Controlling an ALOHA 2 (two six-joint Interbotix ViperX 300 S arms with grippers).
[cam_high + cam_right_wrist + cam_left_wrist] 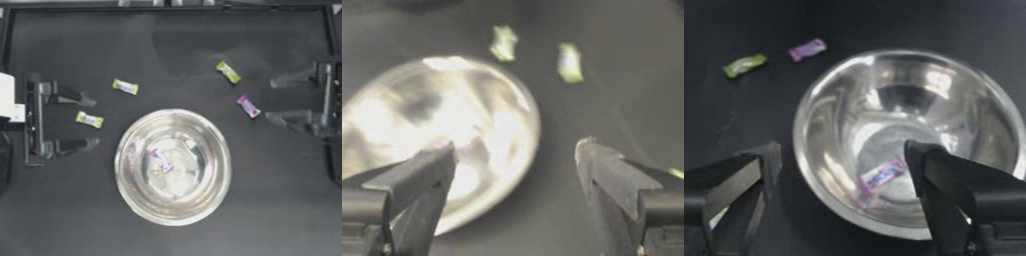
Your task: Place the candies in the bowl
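The silver bowl (200, 197) stands mid-table, with one pink-purple candy (160, 160) lying inside it (882, 175). A yellow-green candy (89, 119) lies on the table between the fingers of my open left gripper (87, 121), and another yellow-green candy (125, 86) rests just beyond it. On the bowl's right side lie a yellow-green candy (228, 72) and a pink-purple candy (248, 106), close to my open right gripper (277, 98). Neither gripper holds anything. The left wrist view shows the bowl (837, 110) past my left gripper (841, 170).
Dark table all around the bowl. Both arm bases sit at the left and right edges. A black rail runs along the table's far edge. In the right wrist view the bowl (395, 110) shines, with two yellow-green candies (503, 42) beyond it.
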